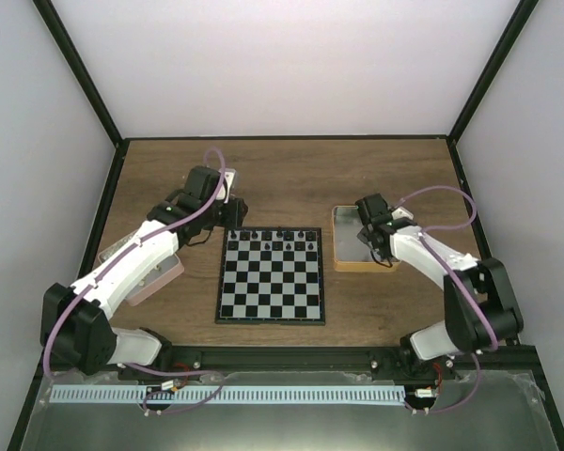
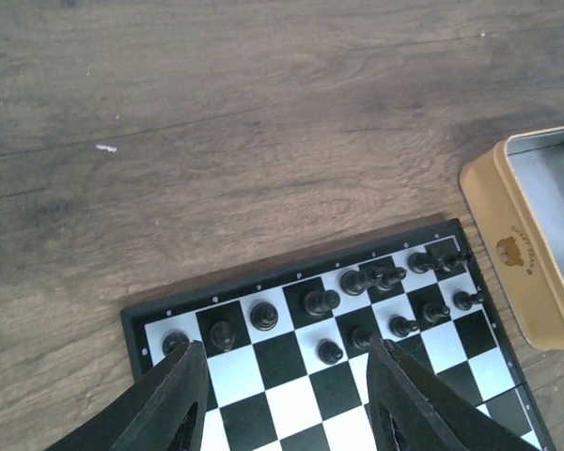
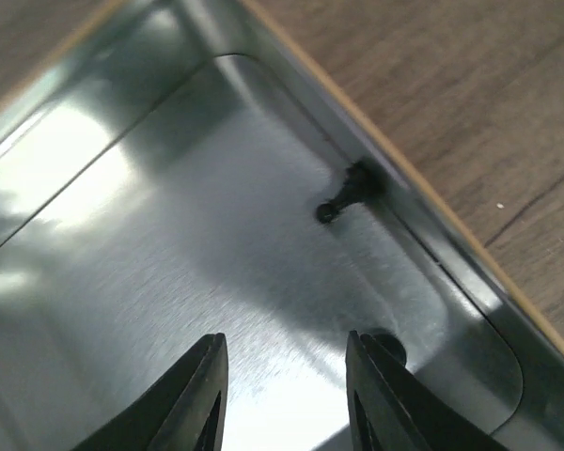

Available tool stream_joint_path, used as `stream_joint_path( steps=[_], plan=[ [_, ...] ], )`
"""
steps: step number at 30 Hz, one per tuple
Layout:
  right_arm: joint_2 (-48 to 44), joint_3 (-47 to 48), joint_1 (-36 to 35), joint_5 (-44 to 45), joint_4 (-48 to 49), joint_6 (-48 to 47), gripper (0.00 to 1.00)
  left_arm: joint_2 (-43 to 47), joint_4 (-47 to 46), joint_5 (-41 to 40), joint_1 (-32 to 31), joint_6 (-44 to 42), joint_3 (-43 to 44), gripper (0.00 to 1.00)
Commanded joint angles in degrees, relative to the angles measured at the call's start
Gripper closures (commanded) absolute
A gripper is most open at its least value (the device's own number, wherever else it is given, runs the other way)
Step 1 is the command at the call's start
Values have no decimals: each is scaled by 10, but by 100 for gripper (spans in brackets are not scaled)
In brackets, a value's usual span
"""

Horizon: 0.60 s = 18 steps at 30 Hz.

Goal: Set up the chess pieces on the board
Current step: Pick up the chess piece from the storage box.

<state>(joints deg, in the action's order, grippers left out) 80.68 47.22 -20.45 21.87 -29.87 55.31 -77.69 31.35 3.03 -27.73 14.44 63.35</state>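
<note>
The chessboard [image 1: 270,291] lies in the middle of the table, with several tiny black chess pieces [image 1: 282,235] on its two far rows. In the left wrist view the pieces [image 2: 321,303] stand along the board's [image 2: 291,395] far edge. My left gripper [image 2: 280,395] is open and empty above the board's far left corner. My right gripper [image 3: 282,395] is open and empty inside the metal tin [image 3: 169,244]. One black piece [image 3: 343,195] lies against the tin's wall. Another piece [image 3: 391,346] sits just beside my right fingertip [image 3: 367,376].
The tan-sided tin [image 1: 362,241] stands right of the board and also shows in the left wrist view [image 2: 536,244]. A pink tray [image 1: 155,272] lies left of the board under my left arm. Black frame posts line the table's edges.
</note>
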Motion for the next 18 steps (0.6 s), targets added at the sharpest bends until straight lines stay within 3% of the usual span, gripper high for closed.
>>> stream_joint_path(
  steps=[1,9,18],
  plan=[
    [59,45,25,51,-15,113,64,17,-50,30,2,-13,-16,51],
    [139,81,64,56,-34,234,62,30,-61,40,1,-22,-35,50],
    [179,100,66,62,-35,302,62,39,-70,43,1,-22,-47,49]
  ],
)
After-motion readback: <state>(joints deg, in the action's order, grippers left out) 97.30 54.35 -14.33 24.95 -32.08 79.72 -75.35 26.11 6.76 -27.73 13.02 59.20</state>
